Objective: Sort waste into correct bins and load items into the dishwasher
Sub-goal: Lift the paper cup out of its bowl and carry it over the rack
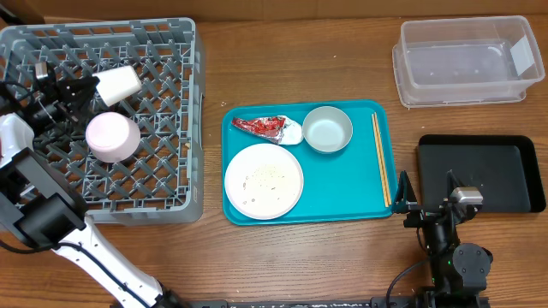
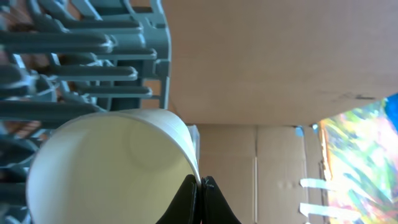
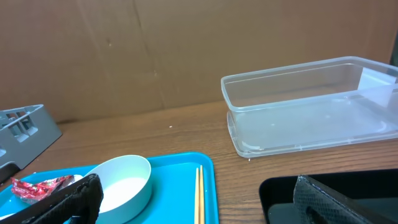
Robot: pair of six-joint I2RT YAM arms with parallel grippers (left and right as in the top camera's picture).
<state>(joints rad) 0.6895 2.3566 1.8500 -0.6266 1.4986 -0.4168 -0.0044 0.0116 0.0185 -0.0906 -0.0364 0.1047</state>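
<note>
My left gripper (image 2: 201, 185) pinches the rim of the small white cup (image 2: 112, 162), tipped sideways over the grey dish rack (image 1: 171, 51). The pinkish bowl (image 1: 112, 137) lies just beside it in the rack. My right gripper (image 1: 426, 193) is spread wide between the teal tray (image 1: 360, 210) and the black tray (image 1: 492, 171). The rack bars blur in my left wrist view.

The plastic rack (image 1: 163, 128) is appearing matt. The clear plastic tub (image 1: 462, 68) is showing smooth gloss. The foil wrapper (image 1: 261, 126) is looking crinkled, shiny. The tabletop (image 1: 291, 257) is showing wood grain.
</note>
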